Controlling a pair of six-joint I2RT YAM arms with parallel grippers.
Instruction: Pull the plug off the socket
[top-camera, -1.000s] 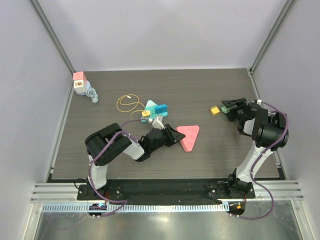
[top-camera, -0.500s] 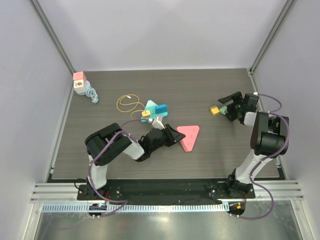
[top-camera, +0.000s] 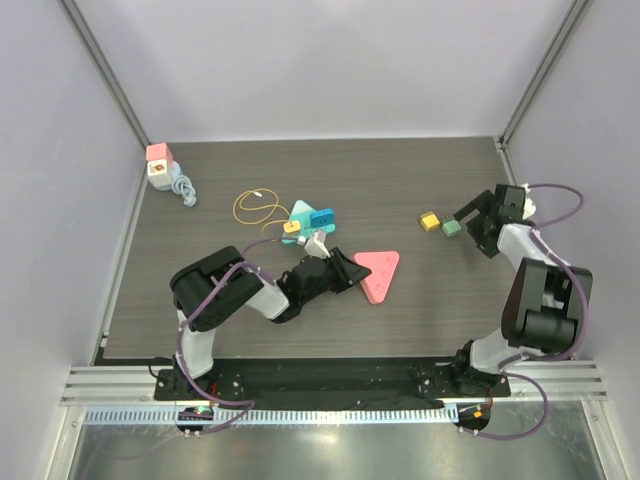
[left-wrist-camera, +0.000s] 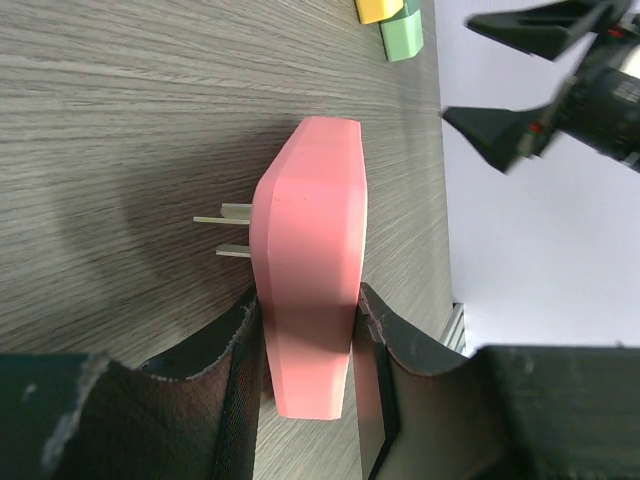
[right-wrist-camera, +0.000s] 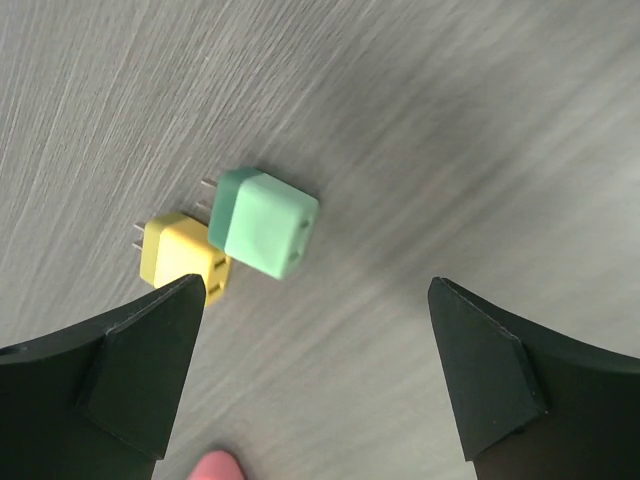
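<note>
Plug (left-wrist-camera: 308, 290), prongs (left-wrist-camera: 228, 230) plain wrist-side, seemingly lost overhead.

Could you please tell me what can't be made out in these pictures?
Pink plug: gripped sides hidden by left end effector, left wrist view.
Pink blob: cut off by bottom edge, right wrist view.
Orange piece by socket: too small, top view.
</note>
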